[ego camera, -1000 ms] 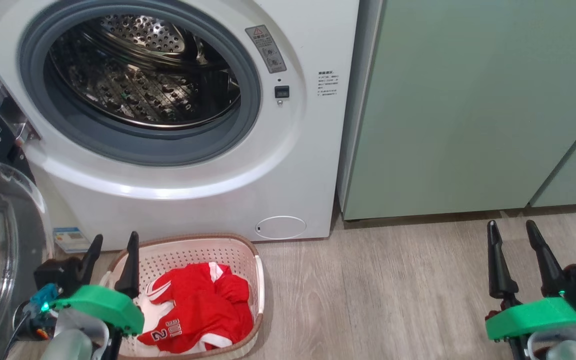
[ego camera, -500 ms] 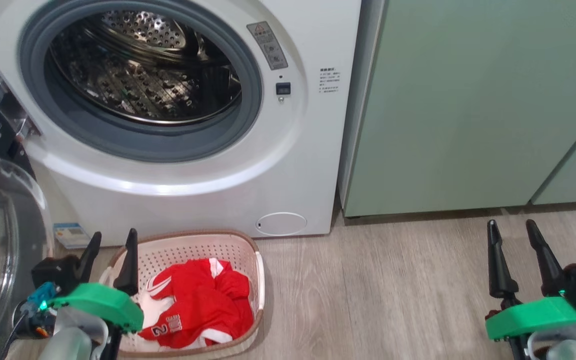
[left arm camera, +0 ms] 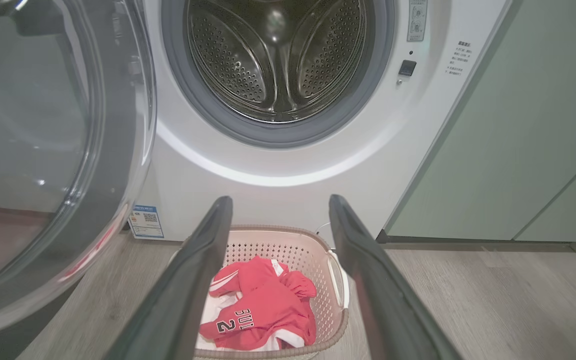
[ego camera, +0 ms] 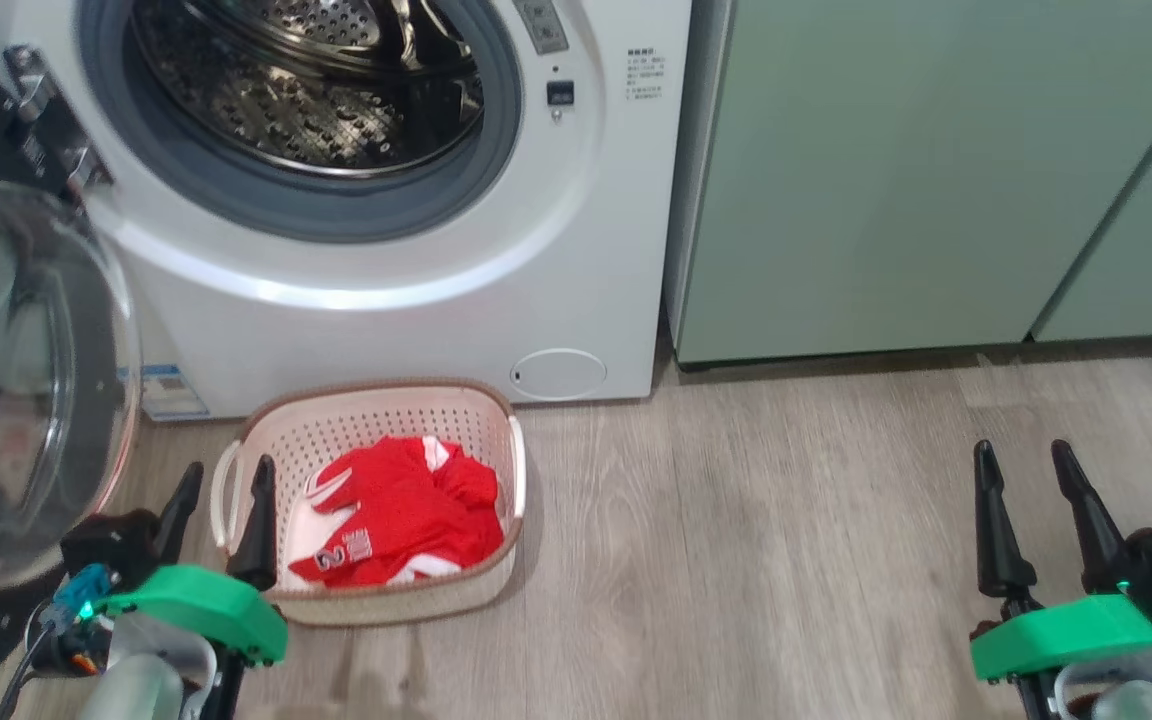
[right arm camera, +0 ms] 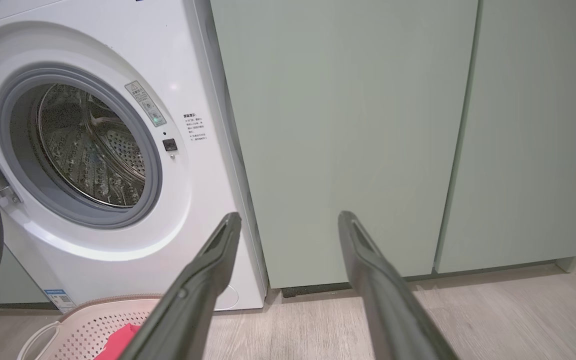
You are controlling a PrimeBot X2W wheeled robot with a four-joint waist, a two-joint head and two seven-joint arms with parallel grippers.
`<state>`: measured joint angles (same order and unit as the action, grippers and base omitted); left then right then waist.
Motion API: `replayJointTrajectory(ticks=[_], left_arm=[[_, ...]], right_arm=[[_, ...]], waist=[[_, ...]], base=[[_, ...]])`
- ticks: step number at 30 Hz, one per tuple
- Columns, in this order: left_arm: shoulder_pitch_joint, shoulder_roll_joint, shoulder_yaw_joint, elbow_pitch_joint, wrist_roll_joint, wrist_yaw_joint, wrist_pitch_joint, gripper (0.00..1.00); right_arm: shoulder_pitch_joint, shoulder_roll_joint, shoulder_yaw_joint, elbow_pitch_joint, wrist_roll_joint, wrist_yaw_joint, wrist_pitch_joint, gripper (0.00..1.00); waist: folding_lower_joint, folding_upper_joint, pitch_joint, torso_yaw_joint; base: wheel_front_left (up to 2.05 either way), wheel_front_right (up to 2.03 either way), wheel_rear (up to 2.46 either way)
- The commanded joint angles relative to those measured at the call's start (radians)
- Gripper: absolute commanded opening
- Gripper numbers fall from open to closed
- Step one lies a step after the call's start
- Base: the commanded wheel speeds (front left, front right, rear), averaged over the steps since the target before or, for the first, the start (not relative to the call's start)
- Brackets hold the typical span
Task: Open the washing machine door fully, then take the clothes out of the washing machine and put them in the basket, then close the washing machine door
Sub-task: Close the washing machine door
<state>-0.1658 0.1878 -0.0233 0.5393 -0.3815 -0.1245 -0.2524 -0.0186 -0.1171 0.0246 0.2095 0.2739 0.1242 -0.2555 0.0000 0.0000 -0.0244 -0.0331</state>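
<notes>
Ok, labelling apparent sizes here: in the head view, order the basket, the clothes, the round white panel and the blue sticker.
1. basket
2. clothes
3. round white panel and blue sticker: too alike to rank

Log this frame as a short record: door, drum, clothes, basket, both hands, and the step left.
door state: washing machine door open, swung out to the left of the opening
inside: drum of the washing machine shows no clothing
load: clothes, a red jersey, lie in the basket
basket place: on the floor in front of the washer
left: left hand open, empty, by the basket's left handle
right: right hand open, empty, above floor before the green cabinets
step left: closing the door
</notes>
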Motion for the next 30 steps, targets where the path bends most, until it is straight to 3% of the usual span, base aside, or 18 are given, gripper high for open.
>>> replayJointTrajectory(ticks=[1, 9, 19, 30], left_arm=[[-0.032, 0.024, 0.029, -0.032, -0.004, -0.006, -0.009, 1.00], [-0.028, 0.022, 0.019, -0.044, -0.007, -0.006, -0.009, 1.00], [-0.022, 0.014, 0.029, -0.043, -0.020, -0.006, -0.009, 1.00], [-0.039, 0.005, 0.056, -0.036, -0.007, -0.006, -0.009, 1.00]], right_arm=[[-0.021, -0.005, 0.018, -0.030, -0.005, 0.007, -0.006, 1.00], [-0.022, -0.008, 0.017, -0.029, -0.004, 0.007, -0.006, 1.00], [-0.020, -0.011, 0.011, -0.031, -0.005, 0.007, -0.006, 1.00], [-0.023, 0.006, 0.018, -0.035, -0.002, 0.007, -0.006, 1.00]], waist=[[0.0000, 0.0000, -0.001, 0.000], [0.0000, 0.0000, -0.003, 0.004], [0.0000, 0.0000, -0.007, 0.019], [0.0000, 0.0000, -0.001, 0.148]], base=[[-1.59, 1.59, 0.00], [-1.10, 1.10, 0.00], [-0.05, 0.05, 0.00], [0.00, 0.00, 0.00]])
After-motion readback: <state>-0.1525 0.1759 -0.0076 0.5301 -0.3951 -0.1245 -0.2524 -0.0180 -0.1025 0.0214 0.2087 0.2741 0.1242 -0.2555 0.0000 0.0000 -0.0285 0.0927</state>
